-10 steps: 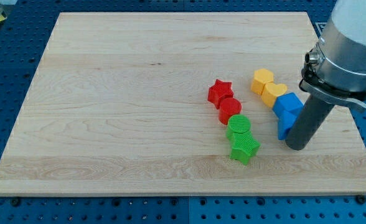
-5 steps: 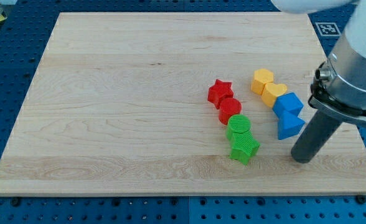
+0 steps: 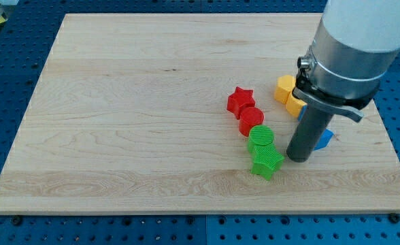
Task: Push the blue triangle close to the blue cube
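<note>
The board (image 3: 118,102) carries a cluster of blocks right of centre. A red star (image 3: 240,100) and a red cylinder (image 3: 251,120) sit touching. Just nearer lie a green cylinder (image 3: 260,138) and a green star (image 3: 267,163), also in contact. Farther right, a yellow hexagon shows almost whole; another yellow block shows only at its left edge, the arm covering the rest.

The blue triangle (image 3: 324,139) appears only as a small blue corner to the right of the rod. Only a thin sliver of the blue cube is visible, just left of the rod; the rest is hidden behind the rod and arm housing. How close the two blue blocks lie cannot be judged from this view.

The arm (image 3: 353,47) enters from the upper right, its pale housing over the far-right part of the cluster. The rod descends vertically. My tip (image 3: 297,158) rests on the board just right of the green star, apart from it, and just left of the visible blue corner. Contact with the triangle cannot be confirmed. The tool is a plain rod with nothing to open or close, and it holds nothing.

Judgement: the tip's place on the triangle's left suggests a rightward or far-right push is being set up. The green star nearby risks disturbance.
</note>
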Controlling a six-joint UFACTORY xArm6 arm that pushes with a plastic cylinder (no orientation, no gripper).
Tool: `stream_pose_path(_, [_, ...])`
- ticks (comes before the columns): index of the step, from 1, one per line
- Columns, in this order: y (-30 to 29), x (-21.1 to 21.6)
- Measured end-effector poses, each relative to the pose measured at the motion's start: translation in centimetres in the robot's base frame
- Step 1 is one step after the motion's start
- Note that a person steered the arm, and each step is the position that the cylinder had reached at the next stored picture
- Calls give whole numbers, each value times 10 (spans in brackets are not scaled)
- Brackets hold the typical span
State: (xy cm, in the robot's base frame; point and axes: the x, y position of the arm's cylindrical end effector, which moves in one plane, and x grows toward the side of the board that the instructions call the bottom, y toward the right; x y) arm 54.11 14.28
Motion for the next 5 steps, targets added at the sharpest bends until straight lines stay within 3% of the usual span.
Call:
stream_pose_path(4, [42, -6])
stream_pose_path(5, [65, 24])
